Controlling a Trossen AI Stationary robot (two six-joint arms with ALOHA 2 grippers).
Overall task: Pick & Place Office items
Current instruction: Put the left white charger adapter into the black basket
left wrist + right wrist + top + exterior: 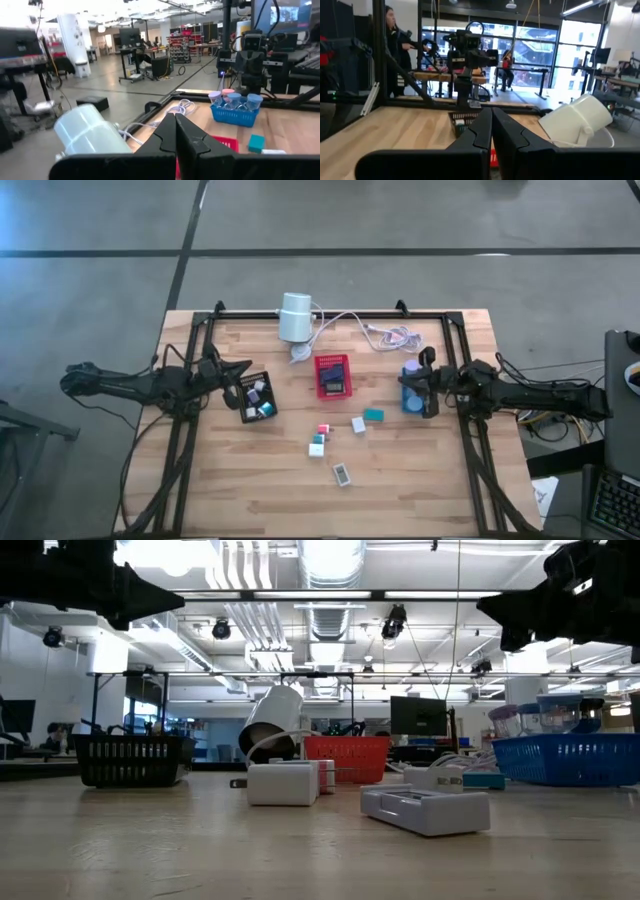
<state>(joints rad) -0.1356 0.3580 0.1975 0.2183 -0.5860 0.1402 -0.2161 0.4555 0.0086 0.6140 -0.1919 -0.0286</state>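
Both pincers, left pincer [243, 368] and right pincer [404, 383], hang closed and empty (between picks, I think); next, one must reach the white block [316, 449].

A light butcher-block wooden table [230, 480] edged by a black metal frame [330, 312] carried everything. A white cylinder [296, 317] lay on its side near the far edge, its pale cable [385, 333] coiled beside it. A black mesh tray [257, 397] sat to the left, a red tray [332, 376] in the middle and a blue tray [411, 396] to the right. Loose on the wood lay a teal block [373, 415], a white block [358, 424], a small pink piece [322, 429], a white-and-teal cluster [317, 446] and a flat white piece [342, 473] nearest the front.
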